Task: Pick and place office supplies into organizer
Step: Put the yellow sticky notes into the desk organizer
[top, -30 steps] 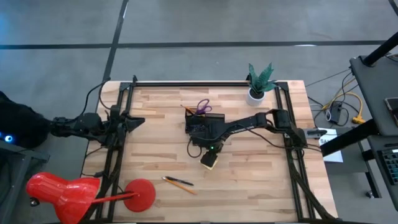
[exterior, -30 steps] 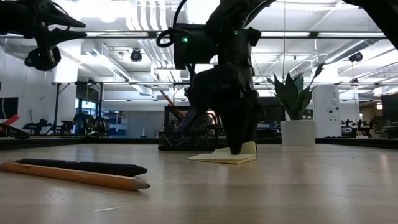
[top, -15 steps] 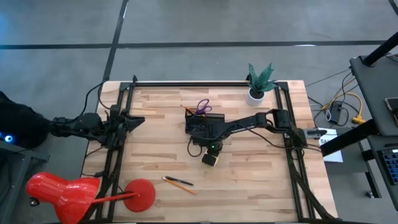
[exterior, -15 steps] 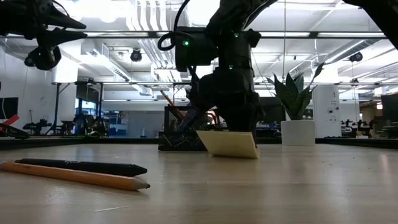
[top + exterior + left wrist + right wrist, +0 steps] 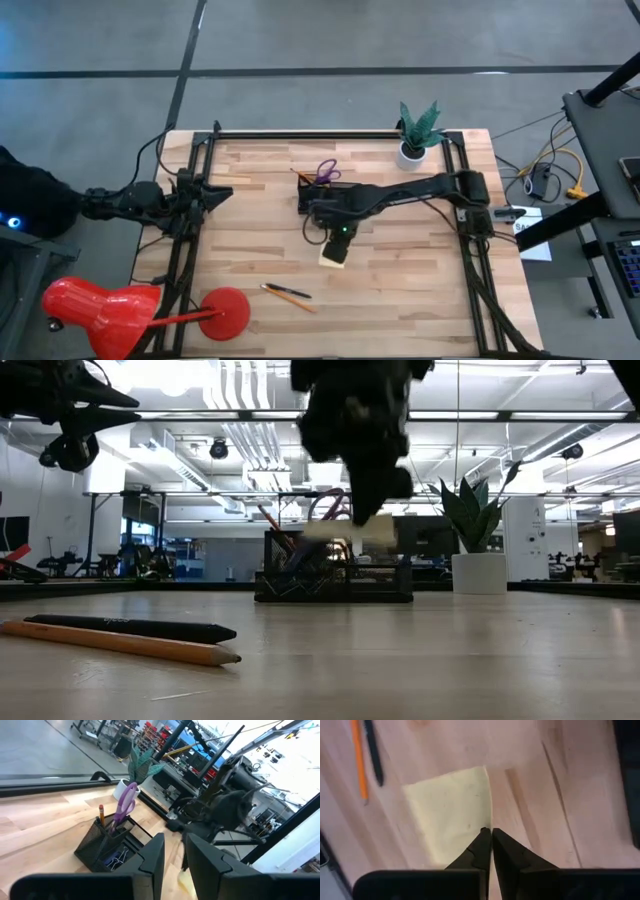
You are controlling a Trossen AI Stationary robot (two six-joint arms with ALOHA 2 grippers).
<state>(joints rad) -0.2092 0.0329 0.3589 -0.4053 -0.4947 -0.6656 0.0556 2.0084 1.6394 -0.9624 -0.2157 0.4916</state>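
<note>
No legible text, label, brand, number or sign appears in any view. The yellow sticky-note pad (image 5: 451, 812) shows a blank face. The pencil (image 5: 115, 643) and pen (image 5: 130, 627) lying near it on the table carry no readable print. Signage in the room behind the organizer (image 5: 333, 568) is too small to read.

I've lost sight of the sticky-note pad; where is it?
The sticky-note pad hangs off the table, pinched by the right gripper, just in front of the organizer.
</note>
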